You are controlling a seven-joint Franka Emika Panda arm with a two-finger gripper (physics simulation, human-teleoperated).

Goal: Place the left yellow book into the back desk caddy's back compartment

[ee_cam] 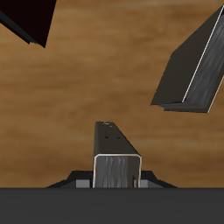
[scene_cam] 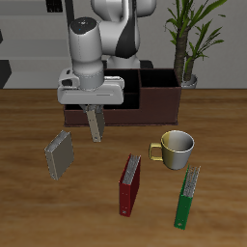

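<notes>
My gripper is shut on the left yellow book, a slim grey-tan hardback. The book hangs nearly upright below the fingers, lifted off the table just in front of a maroon caddy. In the wrist view the book sticks out from the gripper over bare wood. The desk caddy is a dark maroon box with a black inside, standing farther back beside the arm. I cannot make out its small back compartment from here.
The maroon caddy is partly hidden behind the gripper; its corner shows in the wrist view. The other grey-tan book lies close by. A mug, a dark red book and a green book sit nearer the front edge. A potted plant stands at the back.
</notes>
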